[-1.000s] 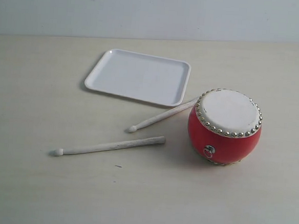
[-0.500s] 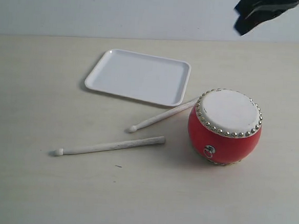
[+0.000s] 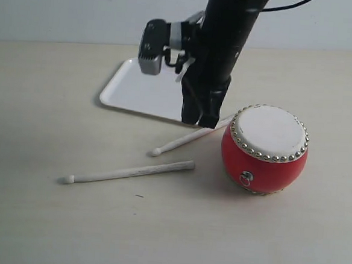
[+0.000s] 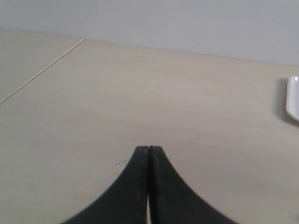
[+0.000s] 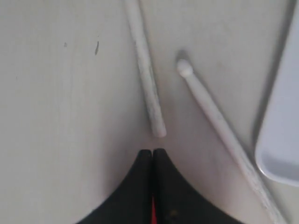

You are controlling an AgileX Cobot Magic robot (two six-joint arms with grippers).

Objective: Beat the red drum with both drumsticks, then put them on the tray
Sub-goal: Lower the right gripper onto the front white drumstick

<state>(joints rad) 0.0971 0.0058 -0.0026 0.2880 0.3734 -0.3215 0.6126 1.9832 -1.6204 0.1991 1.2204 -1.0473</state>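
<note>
Presently, one pale bench (image 3: 37, 219), holding the following.

Red drum (image 3: 264, 149): one, upright with its white skin uppermost, and it stood toward the right edge of the bench, about midway between the far and near edges.

Tray (image 3: 128, 86): one, white, and it lay flat nearer the far edge, left of the drum.

Drumsticks: two, both lying on the bare bench. The first drumstick (image 3: 128, 172) lay nearest the near edge, rounded tip toward the left edge. The second drumstick (image 3: 178, 142) lay slantwise between tray and drum, tip toward the near left corner. Its other end was hidden behind the drum.

Right gripper (image 5: 152, 151): fingers pressed together, nothing between them. It hung well above the bench by the tray's near right corner, over the second drumstick, not touching it.

Left gripper (image 4: 148, 149): fingers likewise closed together and empty, over bare bench, well apart from the tray's rim.
</note>
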